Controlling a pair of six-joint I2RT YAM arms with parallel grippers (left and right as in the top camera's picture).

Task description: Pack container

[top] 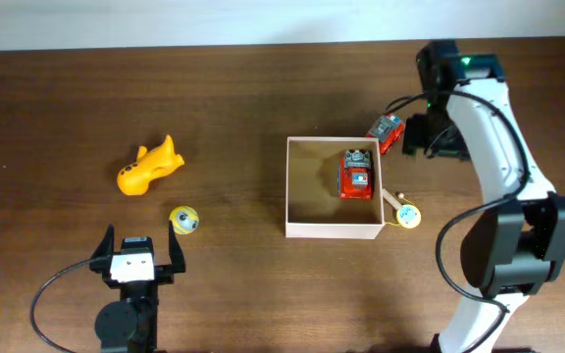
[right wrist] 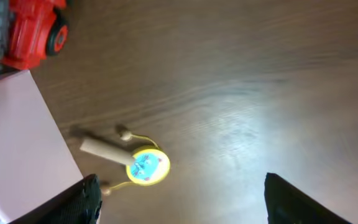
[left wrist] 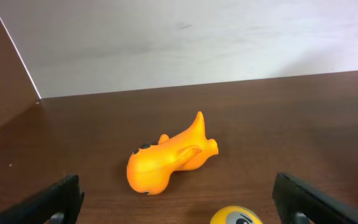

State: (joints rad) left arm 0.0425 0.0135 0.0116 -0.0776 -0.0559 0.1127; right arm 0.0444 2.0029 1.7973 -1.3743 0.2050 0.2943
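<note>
Container [top: 333, 230] just left of right tool [right wrist: 188, 199]

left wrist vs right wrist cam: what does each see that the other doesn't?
Left wrist only: orange toy animal lying on its side, yellow ball at the bottom edge, pale wall behind. Right wrist only: red toy truck, yellow rattle drum with a wooden handle. Both: brown wooden table, plus an open, empty gripper: left gripper, right gripper.

Container [top: 312, 201]: square, shallow, open-top; thin white walls, tan cardboard floor. Sits flat and upright on dark wooden table [top: 243, 98], right of centre. Red toy truck [top: 357, 175] lies inside, near right wall
</note>
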